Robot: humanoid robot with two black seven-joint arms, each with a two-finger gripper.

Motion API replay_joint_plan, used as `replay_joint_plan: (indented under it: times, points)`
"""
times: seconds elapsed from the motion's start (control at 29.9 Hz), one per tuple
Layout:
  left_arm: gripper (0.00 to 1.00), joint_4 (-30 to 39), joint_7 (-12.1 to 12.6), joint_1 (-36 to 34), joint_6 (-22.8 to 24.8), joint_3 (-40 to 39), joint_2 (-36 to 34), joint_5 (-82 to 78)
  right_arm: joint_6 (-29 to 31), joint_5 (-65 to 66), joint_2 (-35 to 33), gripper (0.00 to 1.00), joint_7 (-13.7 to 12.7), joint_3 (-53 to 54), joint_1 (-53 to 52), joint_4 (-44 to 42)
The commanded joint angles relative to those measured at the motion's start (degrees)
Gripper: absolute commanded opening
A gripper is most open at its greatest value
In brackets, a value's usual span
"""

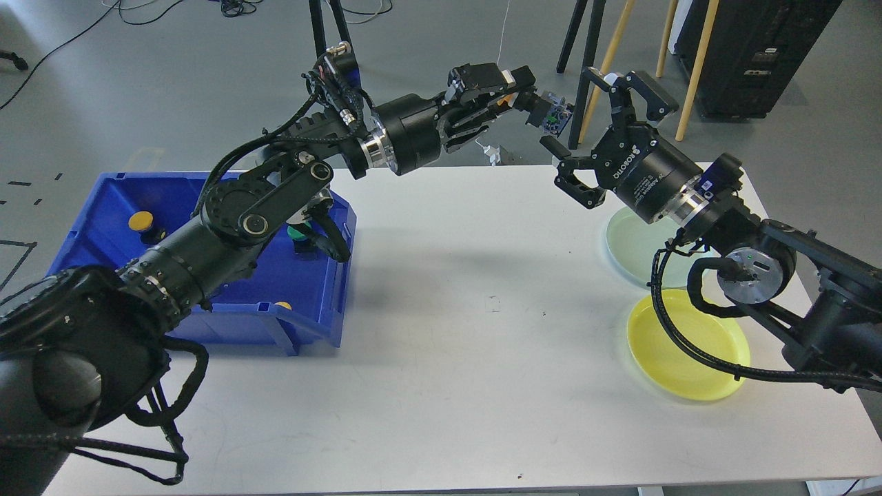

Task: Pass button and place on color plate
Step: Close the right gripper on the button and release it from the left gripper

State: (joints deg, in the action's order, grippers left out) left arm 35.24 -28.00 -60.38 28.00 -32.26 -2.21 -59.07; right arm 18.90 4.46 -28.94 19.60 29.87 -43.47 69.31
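Observation:
My left gripper (511, 93) is raised beyond the table's far edge and is shut on a button (551, 117), a dark block with an orange cap showing between the fingers. The block's free end points right. My right gripper (568, 109) is open, and its fingertips (591, 71) stand above and below that free end without closing on it. A yellow plate (679, 372) and a pale green plate (630, 241) lie on the table's right side, under my right arm.
A blue bin (313, 313) stands at the table's left, with a yellow button (141, 220), a green button (298, 233) and another yellow one (283, 305) in it. My left arm passes over the bin. Stand legs and chair legs are behind the table.

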Motion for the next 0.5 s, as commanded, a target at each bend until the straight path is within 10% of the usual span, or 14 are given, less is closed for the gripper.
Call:
replay_joint_plan:
  times: [0.0,0.23,0.4,0.47]
  points:
    - [0.08,0.0,0.0,0.0,0.0,0.0,0.0,0.0,1.6,0.0,0.4,0.99,0.0,-0.5,-0.7,0.2]
    - [0.08,0.0,0.0,0.0,0.0,0.0,0.0,0.1,3.3,-0.1,0.0,0.88,0.0,-0.6,-0.5,0.4]
    - [0.08,-0.1,0.0,0.1,0.0,0.0,0.0,0.7,2.6,0.7,-0.1,0.12,0.0,-0.5,-0.1,2.1]
    - [0.08,-0.1,0.0,0.0,0.0,0.0,0.0,1.6,2.5,0.8,-0.4,0.01,0.0,-0.6,0.0,2.1]
